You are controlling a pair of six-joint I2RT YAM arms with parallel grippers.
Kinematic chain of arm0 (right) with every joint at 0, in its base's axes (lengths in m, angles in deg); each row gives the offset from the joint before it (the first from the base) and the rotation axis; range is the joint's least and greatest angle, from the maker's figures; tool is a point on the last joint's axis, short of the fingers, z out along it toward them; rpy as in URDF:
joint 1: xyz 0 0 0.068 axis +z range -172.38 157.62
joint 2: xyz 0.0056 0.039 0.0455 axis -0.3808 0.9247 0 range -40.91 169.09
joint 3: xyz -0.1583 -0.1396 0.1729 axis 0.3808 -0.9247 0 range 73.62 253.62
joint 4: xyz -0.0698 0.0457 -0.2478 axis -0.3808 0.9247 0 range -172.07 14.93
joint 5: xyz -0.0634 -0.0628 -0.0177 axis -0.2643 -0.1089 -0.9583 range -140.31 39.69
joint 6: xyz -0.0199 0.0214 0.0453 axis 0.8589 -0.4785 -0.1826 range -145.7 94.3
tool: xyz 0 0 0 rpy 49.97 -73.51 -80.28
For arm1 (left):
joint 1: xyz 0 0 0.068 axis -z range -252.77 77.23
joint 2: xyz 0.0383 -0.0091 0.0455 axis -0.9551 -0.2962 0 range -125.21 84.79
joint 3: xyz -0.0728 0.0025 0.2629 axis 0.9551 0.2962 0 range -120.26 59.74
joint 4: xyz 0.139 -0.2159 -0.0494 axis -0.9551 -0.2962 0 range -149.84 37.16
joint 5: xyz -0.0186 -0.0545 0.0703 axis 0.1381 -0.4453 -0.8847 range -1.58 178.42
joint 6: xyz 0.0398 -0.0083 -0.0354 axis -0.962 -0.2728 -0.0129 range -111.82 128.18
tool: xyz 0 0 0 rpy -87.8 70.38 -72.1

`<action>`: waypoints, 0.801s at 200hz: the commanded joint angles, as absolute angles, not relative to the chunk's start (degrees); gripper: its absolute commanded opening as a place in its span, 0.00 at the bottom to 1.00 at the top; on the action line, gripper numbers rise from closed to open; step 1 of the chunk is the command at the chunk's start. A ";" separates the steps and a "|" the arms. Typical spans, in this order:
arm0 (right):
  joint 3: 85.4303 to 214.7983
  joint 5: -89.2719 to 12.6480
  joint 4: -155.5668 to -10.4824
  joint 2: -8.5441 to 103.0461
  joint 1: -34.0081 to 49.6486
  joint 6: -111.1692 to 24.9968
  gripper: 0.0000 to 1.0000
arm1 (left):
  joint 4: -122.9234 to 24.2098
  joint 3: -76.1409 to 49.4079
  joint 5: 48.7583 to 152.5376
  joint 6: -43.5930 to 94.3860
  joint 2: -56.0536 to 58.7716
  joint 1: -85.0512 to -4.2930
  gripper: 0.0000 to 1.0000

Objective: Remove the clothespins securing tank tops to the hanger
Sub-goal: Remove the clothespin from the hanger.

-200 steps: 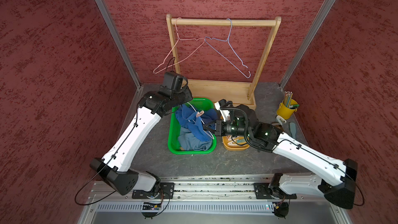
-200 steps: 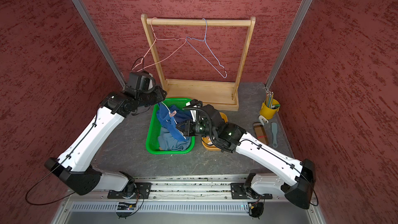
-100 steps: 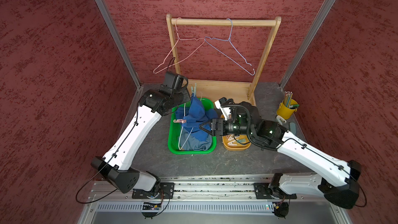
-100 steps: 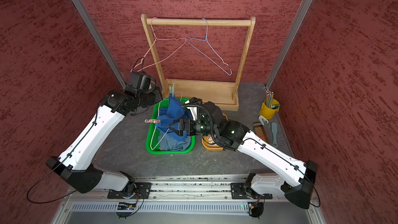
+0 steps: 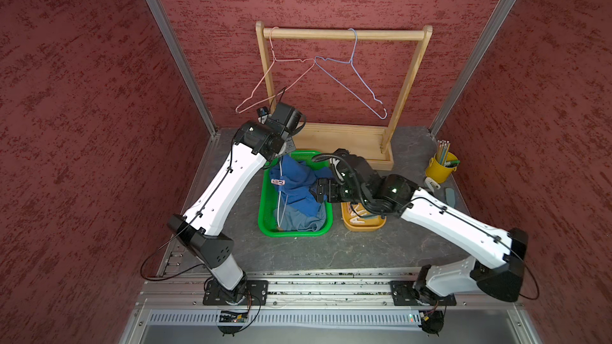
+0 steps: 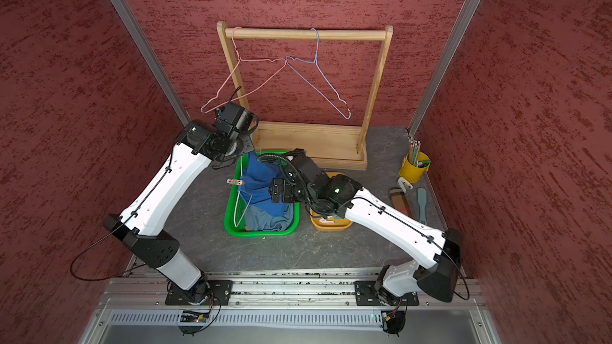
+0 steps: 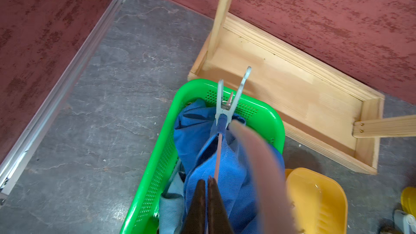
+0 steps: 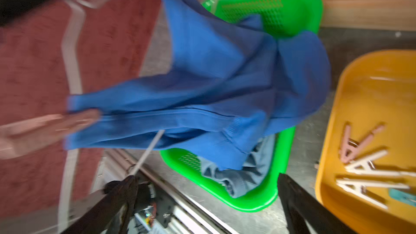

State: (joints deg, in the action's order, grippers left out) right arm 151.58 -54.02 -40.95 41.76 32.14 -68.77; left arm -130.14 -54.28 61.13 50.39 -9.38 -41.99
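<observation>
Surface: grey stone-look tabletop (image 5: 331,253), walled in by red textured panels; wooden rack (image 5: 344,143) at the back.
Green basket (image 5: 298,233): near the middle of the tabletop, in front of the rack.
Royal blue tank top (image 5: 298,183): draped on a white wire hanger (image 5: 280,206), partly raised over the basket, lower folds inside it.
Grey-blue top (image 5: 301,221): crumpled in the basket, under the blue one.
Pink clothespin (image 5: 277,181): clipped to the blue top's edge, sticking out toward the left arm.
Pale clothespin (image 7: 227,102): pinching a blue strap onto the hanger wire.
Loose clothespins (image 8: 360,167): white, pink and teal, lying in the orange tray (image 8: 371,91) beside the basket.
Left gripper (image 7: 206,180): fingers pressed together on the hanger wire.
Right gripper (image 8: 207,177): jaws spread wide, empty, just beside the blue top.
</observation>
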 commanded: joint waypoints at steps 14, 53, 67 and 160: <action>144.16 -57.35 -49.50 42.06 30.88 -77.09 0.99 | -132.17 -51.47 56.06 54.59 -4.54 -41.18 0.00; 137.45 -49.76 -57.74 42.05 27.41 -83.56 0.99 | -143.47 -55.41 51.17 62.07 -10.01 -41.69 0.00; 140.97 -50.02 -55.39 44.26 28.39 -81.76 0.99 | -145.63 -57.08 48.68 63.18 -13.41 -41.55 0.00; 153.05 -50.99 -62.25 35.35 35.10 -79.36 0.87 | -154.48 -70.96 45.63 72.10 -27.93 -43.20 0.00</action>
State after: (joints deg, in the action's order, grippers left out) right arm 150.51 -51.44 -57.58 35.55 34.81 -77.73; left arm -145.92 -68.14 48.08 68.80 -27.39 -43.34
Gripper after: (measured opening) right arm 0.856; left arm 0.059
